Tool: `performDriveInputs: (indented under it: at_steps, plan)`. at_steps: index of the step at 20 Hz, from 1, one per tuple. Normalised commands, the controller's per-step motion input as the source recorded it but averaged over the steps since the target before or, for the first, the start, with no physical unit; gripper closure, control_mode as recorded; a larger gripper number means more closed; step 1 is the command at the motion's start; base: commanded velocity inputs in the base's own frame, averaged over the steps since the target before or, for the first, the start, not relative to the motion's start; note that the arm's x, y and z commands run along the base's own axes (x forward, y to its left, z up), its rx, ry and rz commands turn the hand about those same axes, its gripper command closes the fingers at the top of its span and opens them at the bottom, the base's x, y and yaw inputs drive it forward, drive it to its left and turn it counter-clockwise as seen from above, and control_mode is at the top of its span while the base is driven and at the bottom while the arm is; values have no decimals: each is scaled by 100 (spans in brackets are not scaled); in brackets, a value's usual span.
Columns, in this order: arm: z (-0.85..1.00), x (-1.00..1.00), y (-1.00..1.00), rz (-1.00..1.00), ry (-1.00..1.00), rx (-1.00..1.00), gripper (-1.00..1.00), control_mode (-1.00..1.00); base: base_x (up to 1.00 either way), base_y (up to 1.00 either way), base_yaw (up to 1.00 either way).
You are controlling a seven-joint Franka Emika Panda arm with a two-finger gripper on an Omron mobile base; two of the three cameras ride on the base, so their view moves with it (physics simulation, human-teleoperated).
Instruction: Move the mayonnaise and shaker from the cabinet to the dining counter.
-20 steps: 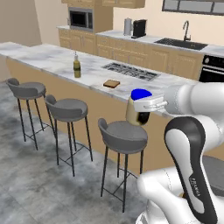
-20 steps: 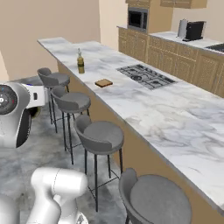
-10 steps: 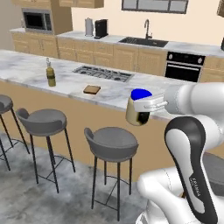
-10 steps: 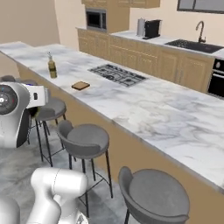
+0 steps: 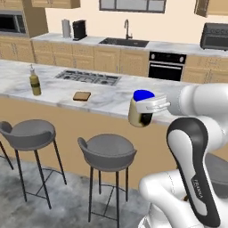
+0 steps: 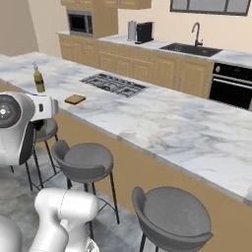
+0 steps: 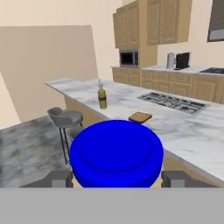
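Evidently the carry step is in hand — the end effector (image 5: 143,108) is clamped on the mayonnaise (image 5: 140,109), held in the air short of the tabletop's (image 5: 107,98) near edge above the stools (image 5: 107,150) — so next, probably, reach over that edge and set it on bare marble.

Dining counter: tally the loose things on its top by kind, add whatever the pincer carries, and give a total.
Olive-green bottle, standing on the top: 1
Flat brown slab, perhaps bread, lying on the top: 1
Blue-lidded mayonnaise jar, held in the pincer off the counter: 1
Total: 3
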Motion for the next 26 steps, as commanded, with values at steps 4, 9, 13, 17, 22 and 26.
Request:
performDriveInputs:
  at_steps: [4,9,13,17,22,26]
  plan:
    - [0,0,0,0,0,0,100,100,71,-1,-14]
    - [0,0,0,0,0,0,100,100,75,-3,-14]
    - [0,0,0,0,0,0,100,100,72,-2,-15]
    - [0,0,0,0,0,0,100,100,51,0,-17]
    - [0,0,0,0,0,0,100,100,4,0,-3]
    - [0,0,0,0,0,0,100,100,4,-4,0]
